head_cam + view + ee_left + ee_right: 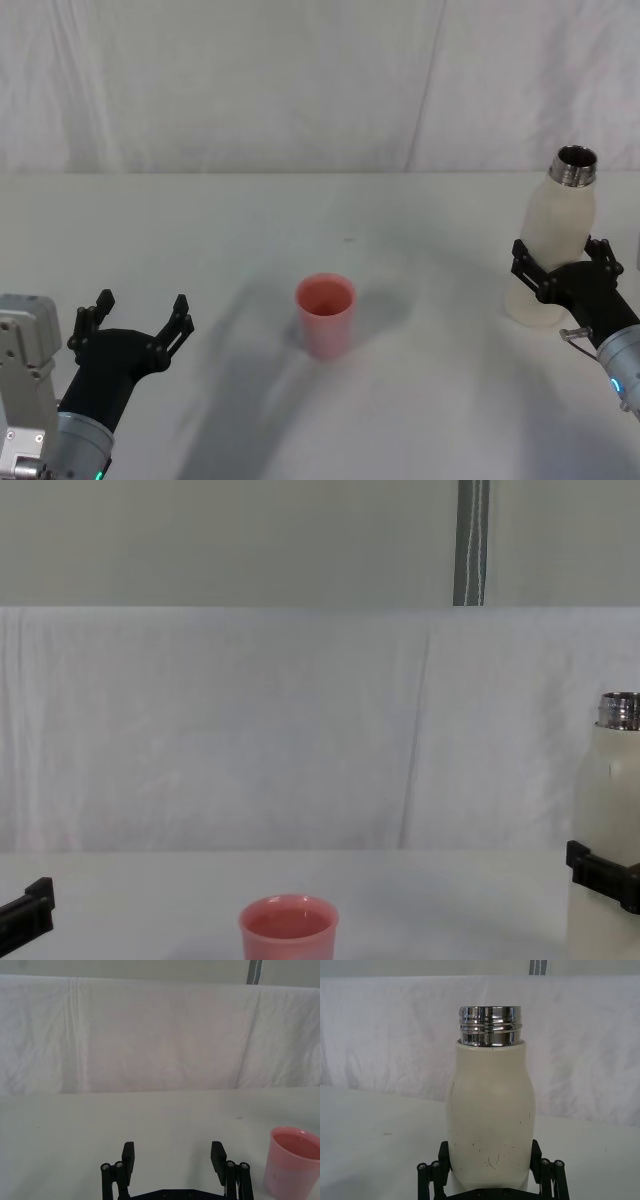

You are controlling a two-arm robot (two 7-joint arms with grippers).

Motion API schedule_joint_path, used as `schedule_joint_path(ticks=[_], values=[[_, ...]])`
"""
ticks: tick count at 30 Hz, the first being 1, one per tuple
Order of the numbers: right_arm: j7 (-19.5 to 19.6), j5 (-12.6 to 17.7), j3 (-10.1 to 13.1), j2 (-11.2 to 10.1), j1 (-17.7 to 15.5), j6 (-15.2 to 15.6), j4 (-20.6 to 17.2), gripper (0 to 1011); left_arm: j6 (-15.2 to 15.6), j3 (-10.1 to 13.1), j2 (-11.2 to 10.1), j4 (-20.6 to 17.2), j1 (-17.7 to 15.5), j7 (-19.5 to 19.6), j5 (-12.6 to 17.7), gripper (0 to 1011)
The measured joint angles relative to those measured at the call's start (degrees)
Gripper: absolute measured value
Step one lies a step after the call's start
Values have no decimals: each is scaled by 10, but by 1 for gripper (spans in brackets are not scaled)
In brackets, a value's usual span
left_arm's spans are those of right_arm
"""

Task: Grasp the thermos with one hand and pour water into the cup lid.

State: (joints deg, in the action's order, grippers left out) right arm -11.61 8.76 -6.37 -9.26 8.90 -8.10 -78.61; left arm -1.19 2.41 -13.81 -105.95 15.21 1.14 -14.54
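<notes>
At the near left of the white-clothed table point(250, 230) the left gripper point(138, 312) hovers low, its black fingers point(128, 1156) spread wide apart with nothing between them — matte black links on a grey metal arm. From its own wrist camera the two flat finger pads stand upright over bare cloth, and the cup lid sits off to one side of them.

In the middle of the table stands that single cup lid, a small salmon-pink plastic cup, round-rimmed and slightly tapered, upright and well apart from both grippers. The chest camera sees it from slightly above, cutting off the lower part but showing some of the inside; the head camera looks down into its open mouth.

At the far right stands the one thermos point(556, 240), a tall cream-white cylinder with rounded shoulders and a shiny silver threaded neck, open at the top. The right gripper point(565, 272) is closed around its lower body, a black finger pressed on each side. The right wrist camera brings out what the others do not — fine dark scuffs and specks on the thermos's smooth shell point(490, 1125) and the ridges of the chrome thread. A creased white cloth hangs behind the table.
</notes>
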Motion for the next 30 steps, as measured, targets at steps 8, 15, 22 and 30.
schedule_joint_path(ticks=[8,15,22,30], values=[[0,0,0,0,0,0,0,951,0,0,0,0,0,0,0,1001],[0,0,0,0,0,0,0,951,0,0,0,0,0,0,0,1001],[0,0,0,0,0,0,0,951,0,0,0,0,0,0,0,1001],[0,0,0,0,0,0,0,970,0,0,0,0,0,0,0,1001]])
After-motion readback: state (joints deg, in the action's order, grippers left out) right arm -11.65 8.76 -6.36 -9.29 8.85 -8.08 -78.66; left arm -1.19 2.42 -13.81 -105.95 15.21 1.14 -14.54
